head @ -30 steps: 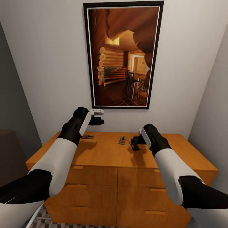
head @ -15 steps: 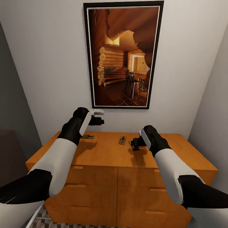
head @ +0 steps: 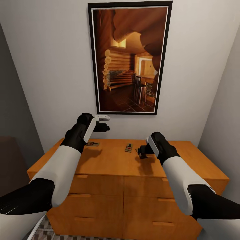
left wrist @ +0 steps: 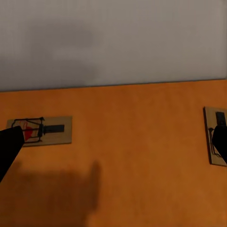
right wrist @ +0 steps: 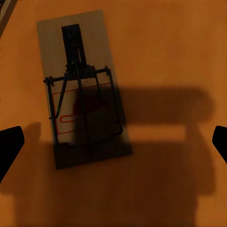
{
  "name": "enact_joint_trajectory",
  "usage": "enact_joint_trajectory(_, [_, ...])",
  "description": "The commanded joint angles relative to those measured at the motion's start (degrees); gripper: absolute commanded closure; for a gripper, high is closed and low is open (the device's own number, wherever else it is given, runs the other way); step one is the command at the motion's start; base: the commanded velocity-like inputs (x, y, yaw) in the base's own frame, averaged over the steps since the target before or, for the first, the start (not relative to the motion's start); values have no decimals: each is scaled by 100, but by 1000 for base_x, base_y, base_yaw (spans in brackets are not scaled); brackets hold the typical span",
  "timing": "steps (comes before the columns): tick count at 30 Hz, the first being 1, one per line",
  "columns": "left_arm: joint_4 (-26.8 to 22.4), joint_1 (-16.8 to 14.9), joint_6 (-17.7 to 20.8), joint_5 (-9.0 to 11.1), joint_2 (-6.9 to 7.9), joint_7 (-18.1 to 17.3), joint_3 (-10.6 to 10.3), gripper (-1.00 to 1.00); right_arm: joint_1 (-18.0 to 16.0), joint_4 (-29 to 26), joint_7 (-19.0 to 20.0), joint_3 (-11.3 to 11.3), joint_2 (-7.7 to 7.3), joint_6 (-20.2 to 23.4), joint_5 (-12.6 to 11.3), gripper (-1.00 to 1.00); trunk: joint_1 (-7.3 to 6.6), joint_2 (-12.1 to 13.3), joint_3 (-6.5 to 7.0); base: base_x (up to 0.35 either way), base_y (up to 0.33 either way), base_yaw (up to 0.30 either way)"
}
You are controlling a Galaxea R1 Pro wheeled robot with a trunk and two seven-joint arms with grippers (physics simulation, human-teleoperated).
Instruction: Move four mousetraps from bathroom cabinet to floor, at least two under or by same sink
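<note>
The orange-brown cabinet (head: 110, 163) stands against the wall, with mousetraps lying flat on its top. One mousetrap (head: 92, 144) sits near the back left and a second mousetrap (head: 128, 147) near the middle. My left gripper (head: 105, 127) hovers open above the back of the top. In its wrist view the left gripper (left wrist: 113, 146) has one mousetrap (left wrist: 42, 131) by one fingertip and another mousetrap (left wrist: 215, 136) by the other. My right gripper (head: 141, 153) is open, low over a third mousetrap (right wrist: 80, 90). That trap lies across the line between the right gripper's (right wrist: 113, 144) fingertips.
A large framed picture (head: 130, 56) of a log cabin hangs on the wall above the cabinet. Walls close in on both sides. A strip of patterned bathroom floor (head: 43, 233) shows at the cabinet's foot. The drawer fronts (head: 100, 200) are shut.
The right gripper shifted very slightly over the cabinet top a second ago. Nothing else has visibly moved.
</note>
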Motion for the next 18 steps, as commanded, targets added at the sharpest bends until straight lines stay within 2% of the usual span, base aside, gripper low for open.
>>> enact_joint_trajectory(1, [-4,-4,19,61,2,58,-11,-100,-4,-5,-37,-19,5,18,-22,-100,0,-4,-7,19,0,0])
enact_joint_trajectory(9, [-1,-3,13,55,2,65,-11,-100,-2,-5,-37,-19,25,18,-27,-100,0,-4,-7,92,0,0])
enact_joint_trajectory(18, [-4,-4,11,53,2,66,-11,-100,-2,-5,-37,-19,44,18,-42,-100,0,-4,-7,29,0,0])
